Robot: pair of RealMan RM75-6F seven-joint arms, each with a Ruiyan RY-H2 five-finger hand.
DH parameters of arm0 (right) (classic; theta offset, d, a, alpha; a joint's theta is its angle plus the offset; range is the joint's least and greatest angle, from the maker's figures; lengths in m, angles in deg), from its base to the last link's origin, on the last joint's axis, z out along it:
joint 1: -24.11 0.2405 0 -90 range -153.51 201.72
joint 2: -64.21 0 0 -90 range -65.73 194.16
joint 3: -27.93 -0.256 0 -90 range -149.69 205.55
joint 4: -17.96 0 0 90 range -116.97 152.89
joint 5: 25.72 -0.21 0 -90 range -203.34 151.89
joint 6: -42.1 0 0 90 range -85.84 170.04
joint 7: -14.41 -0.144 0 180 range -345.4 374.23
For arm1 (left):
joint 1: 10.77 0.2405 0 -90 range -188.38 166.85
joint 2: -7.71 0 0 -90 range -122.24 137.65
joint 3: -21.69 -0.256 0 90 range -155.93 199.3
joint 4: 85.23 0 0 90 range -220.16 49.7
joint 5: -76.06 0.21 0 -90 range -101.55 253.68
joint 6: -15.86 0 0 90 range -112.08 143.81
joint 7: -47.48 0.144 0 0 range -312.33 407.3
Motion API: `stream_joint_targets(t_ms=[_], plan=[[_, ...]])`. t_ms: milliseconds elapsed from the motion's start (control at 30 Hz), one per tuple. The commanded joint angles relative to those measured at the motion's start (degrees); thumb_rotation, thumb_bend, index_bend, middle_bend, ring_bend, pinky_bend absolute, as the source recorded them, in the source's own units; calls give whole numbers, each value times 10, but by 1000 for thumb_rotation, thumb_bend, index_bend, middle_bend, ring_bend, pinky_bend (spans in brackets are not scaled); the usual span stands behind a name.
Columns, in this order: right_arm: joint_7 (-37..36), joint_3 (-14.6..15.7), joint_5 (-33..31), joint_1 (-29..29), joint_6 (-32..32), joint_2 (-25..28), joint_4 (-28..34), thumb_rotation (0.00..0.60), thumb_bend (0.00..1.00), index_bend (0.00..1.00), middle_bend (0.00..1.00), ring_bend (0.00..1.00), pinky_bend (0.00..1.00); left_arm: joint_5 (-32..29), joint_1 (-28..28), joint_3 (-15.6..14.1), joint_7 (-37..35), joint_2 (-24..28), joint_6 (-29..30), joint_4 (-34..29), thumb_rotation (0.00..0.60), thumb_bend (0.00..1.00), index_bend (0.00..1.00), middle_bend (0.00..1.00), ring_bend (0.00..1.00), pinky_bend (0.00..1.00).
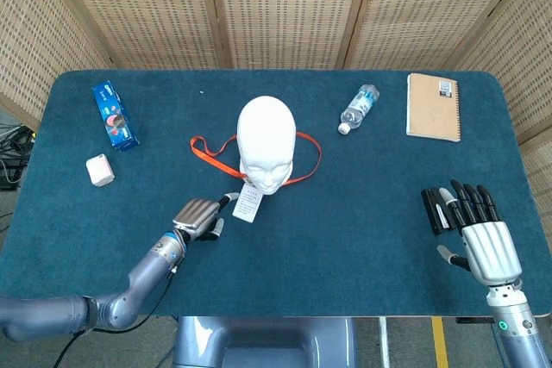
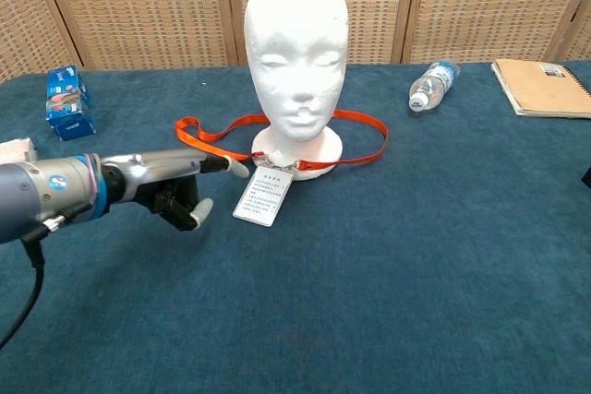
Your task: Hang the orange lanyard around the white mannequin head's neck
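Observation:
The white mannequin head (image 1: pixel 266 144) (image 2: pixel 297 53) stands upright mid-table. The orange lanyard (image 1: pixel 203 147) (image 2: pixel 362 123) lies flat on the cloth, looped around the head's base. Its white badge card (image 1: pixel 247 204) (image 2: pixel 264 196) rests in front of the base. My left hand (image 1: pixel 200 213) (image 2: pixel 171 186) is low over the table just left of the card. One finger points at the card, the thumb hangs apart and the rest are curled. It holds nothing. My right hand (image 1: pixel 479 237) hovers at the front right with fingers spread and empty.
A water bottle (image 1: pixel 358 108) (image 2: pixel 432 83) and a tan notebook (image 1: pixel 433 106) (image 2: pixel 543 87) lie at the back right. A blue box (image 1: pixel 115 115) (image 2: pixel 69 101) and a small white block (image 1: pixel 100 170) sit at the left. A black object (image 1: pixel 430 210) lies beside my right hand.

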Motion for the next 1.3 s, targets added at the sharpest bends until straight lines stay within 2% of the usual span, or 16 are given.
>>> stream_joint_targets(t_ms=[33,267,633,1300], plan=[[-4,-3,0,-1,5,2,0,600,0,0,0,0,0,-13,-15,3,-3,-15,-17,14,600,687,91,1000,1000,1000],[-7,-10,4,-6,5,4,2,600,0,0,0,0,0,-41,-36,-4,7,-31,-21,25,600,687,92,1000,1000,1000],[-9,-18,11,-12,5,7,6,600,0,0,0,0,0,-92,-59,-25,29,-25,-25,13,600,683,111,1000,1000,1000],[2,-27,19,-19,7,7,14,600,0,0,0,0,0,-35,-69,-73,30,16,-35,-79,600,680,151,1000,1000,1000]])
